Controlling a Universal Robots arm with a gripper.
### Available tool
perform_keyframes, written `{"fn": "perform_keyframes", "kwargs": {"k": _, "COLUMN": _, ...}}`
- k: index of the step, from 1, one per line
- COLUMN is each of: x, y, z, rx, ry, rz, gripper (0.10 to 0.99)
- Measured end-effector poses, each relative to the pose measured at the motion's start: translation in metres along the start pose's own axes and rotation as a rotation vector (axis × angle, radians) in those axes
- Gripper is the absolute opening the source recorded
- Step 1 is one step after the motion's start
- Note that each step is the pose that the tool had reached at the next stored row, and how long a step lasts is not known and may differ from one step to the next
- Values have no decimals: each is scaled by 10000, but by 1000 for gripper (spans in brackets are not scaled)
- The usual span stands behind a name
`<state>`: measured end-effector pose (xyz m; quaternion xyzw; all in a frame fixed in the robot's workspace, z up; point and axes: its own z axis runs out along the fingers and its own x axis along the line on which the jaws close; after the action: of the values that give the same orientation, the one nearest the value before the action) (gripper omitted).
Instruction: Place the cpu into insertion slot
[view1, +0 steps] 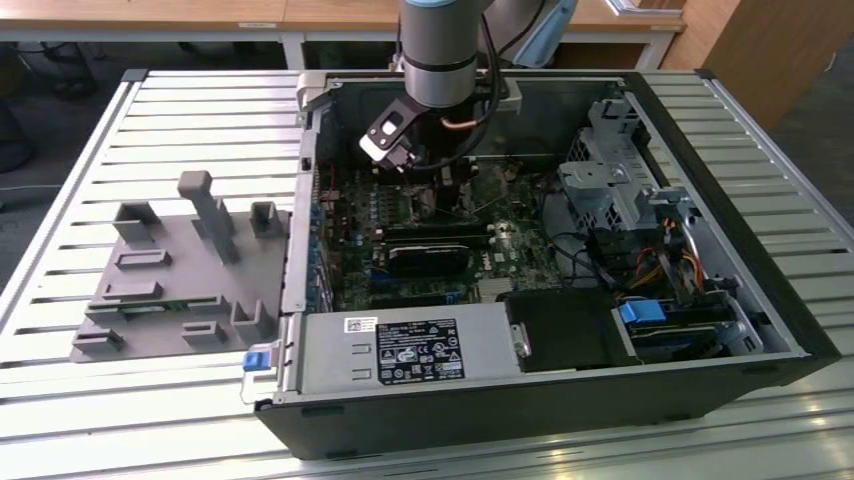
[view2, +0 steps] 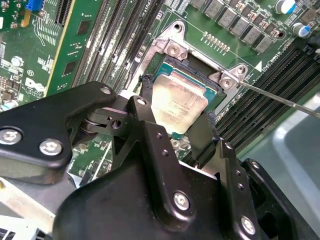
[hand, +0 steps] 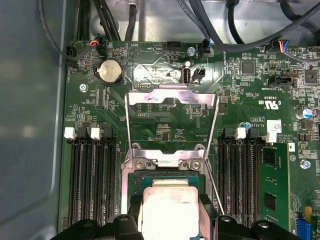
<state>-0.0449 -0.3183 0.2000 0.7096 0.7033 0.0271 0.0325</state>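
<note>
Gripping the cpu (view2: 177, 102) by two opposite edges, the black jaws were closed on it, one finger on each side. Chip's dull silver face was up, with a green rim showing round it. It sat directly over the insertion slot (view2: 191, 66), inside the slot's dark frame and steel bracket; could not tell whether it was fully seated or just above the contacts.

First wrist view: cpu (hand: 167, 212) lay within the frame of the socket. The shiny load plate (hand: 172, 97) was swung open and lay back over the green motherboard (hand: 240, 85). Black memory slots (hand: 92, 185) flanked the socket on both sides. Coin battery (hand: 109, 72) lay further off on the board. Second wrist view: thin metal lever (view2: 280, 97) stuck out beside the socket corner.

Exterior view: arm (view1: 441, 50) reached down into the open computer case (view1: 747, 300), which lay on its side on the slatted desk (view1: 160, 110). Grey fixture (view1: 174, 270) sat on the desk to the exterior view's left of the case, just beside it
</note>
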Motion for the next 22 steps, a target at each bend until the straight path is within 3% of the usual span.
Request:
{"fn": "perform_keyframes", "kwargs": {"k": 18, "x": 8, "y": -3, "z": 38, "rx": 0, "ry": -16, "rz": 12, "gripper": 533}}
{"fn": "perform_keyframes", "kwargs": {"k": 22, "x": 9, "y": -3, "z": 39, "rx": 0, "ry": -17, "rz": 14, "gripper": 608}}
